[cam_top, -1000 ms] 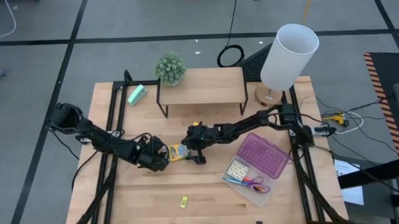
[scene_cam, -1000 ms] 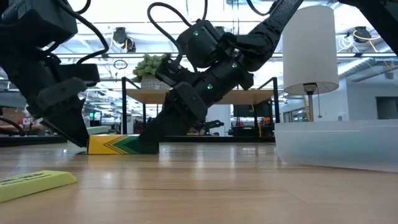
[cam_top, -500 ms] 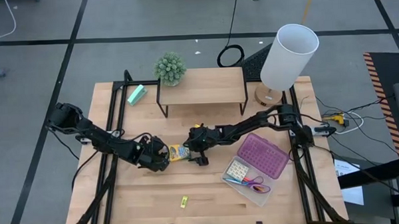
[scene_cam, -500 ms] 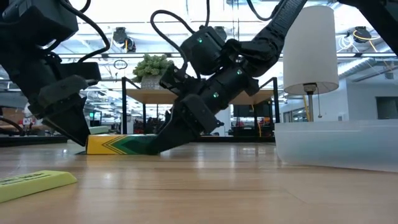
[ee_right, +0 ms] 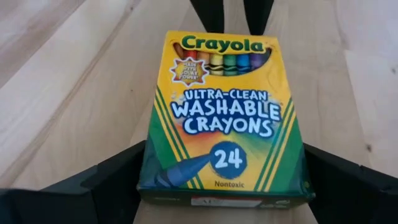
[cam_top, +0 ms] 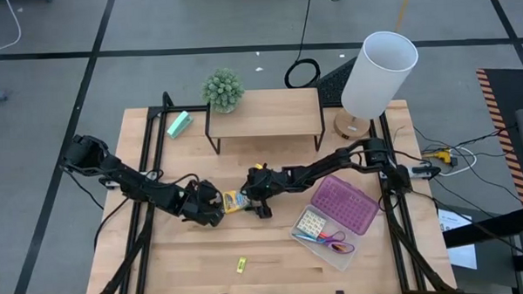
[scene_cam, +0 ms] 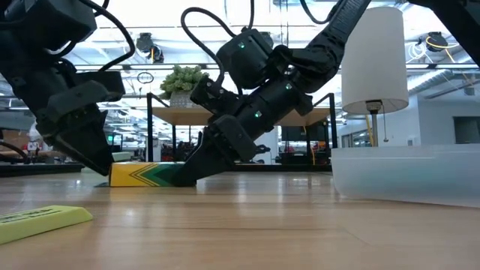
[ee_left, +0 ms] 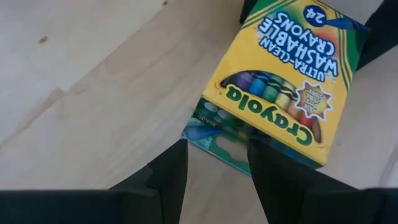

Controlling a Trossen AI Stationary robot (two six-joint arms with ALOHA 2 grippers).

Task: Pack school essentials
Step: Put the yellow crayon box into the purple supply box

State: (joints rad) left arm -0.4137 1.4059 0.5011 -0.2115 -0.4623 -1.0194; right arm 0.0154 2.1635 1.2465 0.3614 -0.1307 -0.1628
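The flat yellow-and-green cardboard crayon box (ee_right: 224,115) lies on the pale wooden table (cam_top: 274,256) between the two pincers, its own greenish end panel showing. The right pincer (scene_cam: 187,171) has its dark fingers spread either side of the box's near end, apparently to clamp it for lifting. The left pincer (ee_left: 214,171), fingers a little apart, meets the opposite end, likely bracing it. The lid reads "Crayola", "ULTRA-CLEAN WASHABLE CRAYONS", "24", "Nontoxic".

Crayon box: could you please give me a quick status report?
Left pincer and right pincer open at opposite ends of the crayon box. Box flat on table. Nothing in the way.
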